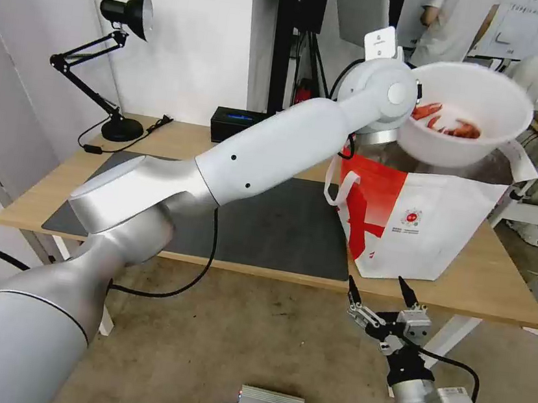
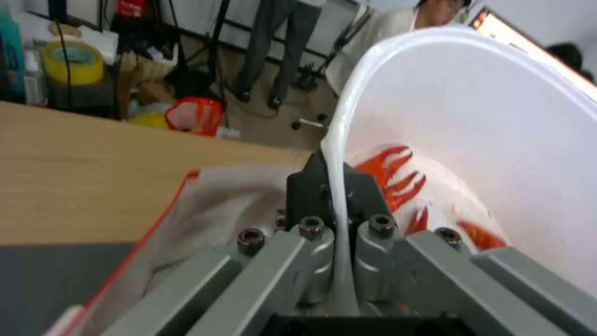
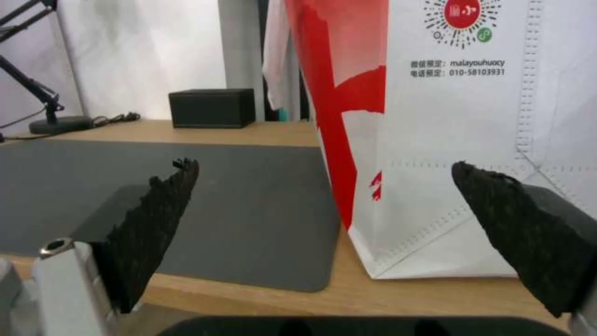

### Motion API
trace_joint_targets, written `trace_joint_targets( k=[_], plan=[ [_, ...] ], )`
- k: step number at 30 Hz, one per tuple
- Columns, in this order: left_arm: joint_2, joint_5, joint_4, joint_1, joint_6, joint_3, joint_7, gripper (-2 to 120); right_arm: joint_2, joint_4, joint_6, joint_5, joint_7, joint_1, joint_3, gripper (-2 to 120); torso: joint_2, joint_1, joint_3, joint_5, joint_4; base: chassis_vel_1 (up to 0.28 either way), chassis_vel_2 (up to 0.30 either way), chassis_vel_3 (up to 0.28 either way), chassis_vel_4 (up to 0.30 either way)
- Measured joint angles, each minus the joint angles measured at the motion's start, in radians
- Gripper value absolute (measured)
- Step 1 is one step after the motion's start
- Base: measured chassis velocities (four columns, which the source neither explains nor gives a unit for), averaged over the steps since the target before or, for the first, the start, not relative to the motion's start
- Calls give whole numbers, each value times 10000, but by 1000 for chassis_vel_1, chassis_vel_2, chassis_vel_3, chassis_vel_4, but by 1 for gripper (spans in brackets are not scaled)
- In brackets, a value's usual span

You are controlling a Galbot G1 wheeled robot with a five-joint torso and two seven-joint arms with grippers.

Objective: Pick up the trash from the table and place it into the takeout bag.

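Light wood runs the length of the table (image 1: 159,139), with a black desk lamp (image 1: 126,20) at its far left, a dark grey mat (image 1: 279,229) over the middle and a black box (image 1: 236,125) at the back edge. Across all this reaches the left arm, and the left gripper (image 2: 339,205) is clamped on the rim of the white bowl (image 1: 469,115), one pad inside the wall and one outside, as the left wrist view shows. The bowl hangs tilted above the open mouth of the takeout bag (image 1: 423,220), which stands on the right part of the table, and the red shells (image 1: 452,124) lie in the low side of the bowl. The step in hand appears to be lowering or tipping the bowl into the bag. To do it well, the bowl should probably be centred over the opening before release, clear of the white loop handles (image 1: 342,188), since a thin rim held at one point may swing and spill the shells. A slow descent into the foil-lined mouth seems safer than a drop from this height. Farther right and lower, the right gripper (image 1: 383,295) waits just off the table's near edge, above the height of its top, with its jaws spread wide, holding nothing, pointed at the bag's front face.
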Motion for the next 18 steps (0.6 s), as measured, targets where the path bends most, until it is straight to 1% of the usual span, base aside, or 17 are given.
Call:
trace_joint_targets(
  k=[8, 18],
  plan=[
    [2, 444, -72, 527, 15, 436, -132, 0, 0, 0, 0, 0, 0, 0, 0, 100, 0, 0, 0, 0, 0, 0, 0, 0, 0],
    [10, 713, -19, 814, 197, 600, -316, 0, 0, 0, 0, 0, 0, 0, 0, 100, 0, 0, 0, 0, 0, 0, 0, 0, 0]
  ],
)
